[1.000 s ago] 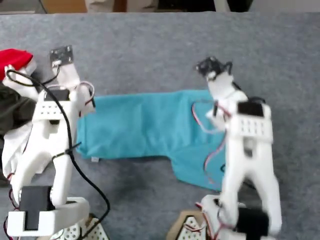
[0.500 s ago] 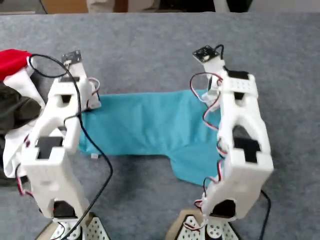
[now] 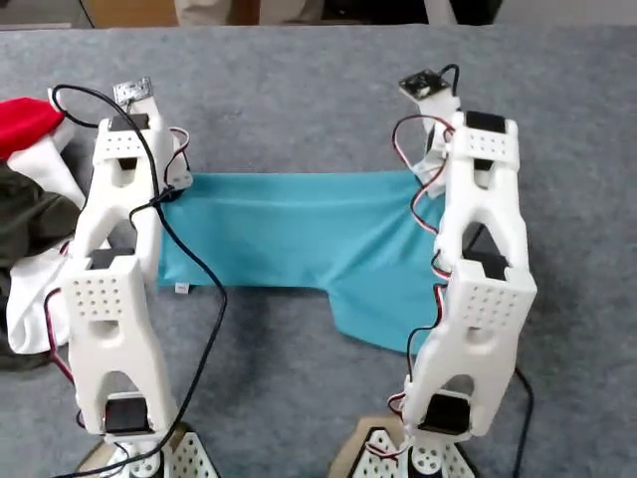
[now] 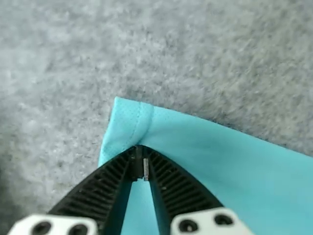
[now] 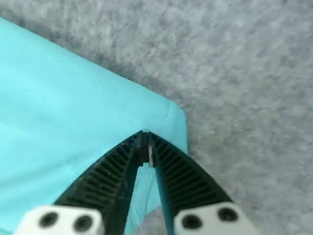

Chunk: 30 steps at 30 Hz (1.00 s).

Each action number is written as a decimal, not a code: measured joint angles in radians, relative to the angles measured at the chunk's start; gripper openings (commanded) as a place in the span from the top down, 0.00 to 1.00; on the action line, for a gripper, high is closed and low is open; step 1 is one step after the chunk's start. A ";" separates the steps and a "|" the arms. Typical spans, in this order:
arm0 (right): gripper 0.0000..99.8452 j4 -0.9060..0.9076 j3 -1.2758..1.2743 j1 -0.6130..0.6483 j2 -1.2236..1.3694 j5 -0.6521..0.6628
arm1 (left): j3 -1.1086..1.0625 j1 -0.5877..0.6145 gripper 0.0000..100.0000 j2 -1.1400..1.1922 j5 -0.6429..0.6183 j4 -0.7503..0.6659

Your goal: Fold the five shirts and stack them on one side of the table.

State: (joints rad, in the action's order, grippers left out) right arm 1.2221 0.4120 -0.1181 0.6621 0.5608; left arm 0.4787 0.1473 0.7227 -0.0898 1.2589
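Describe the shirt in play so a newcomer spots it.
On the grey table, look between the two white arms. The teal shirt lies spread there, its far corners pinched by the left gripper and right gripper. The heap at the table's edge is red, white and dark.

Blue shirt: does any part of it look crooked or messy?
Yes. The blue shirt is not a neat rectangle: one flap sticks out at its right end, toward the arm bases. The left gripper and right gripper pinch its far corners.
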 measured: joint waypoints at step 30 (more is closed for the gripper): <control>0.99 0.522 0.184 0.031 -0.261 0.000 | -0.147 -0.049 0.98 -0.482 0.160 0.373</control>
State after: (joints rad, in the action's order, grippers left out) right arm 1.7438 0.5961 -0.0875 0.4012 0.5608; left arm 0.3314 0.0982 0.2409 0.0698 1.6318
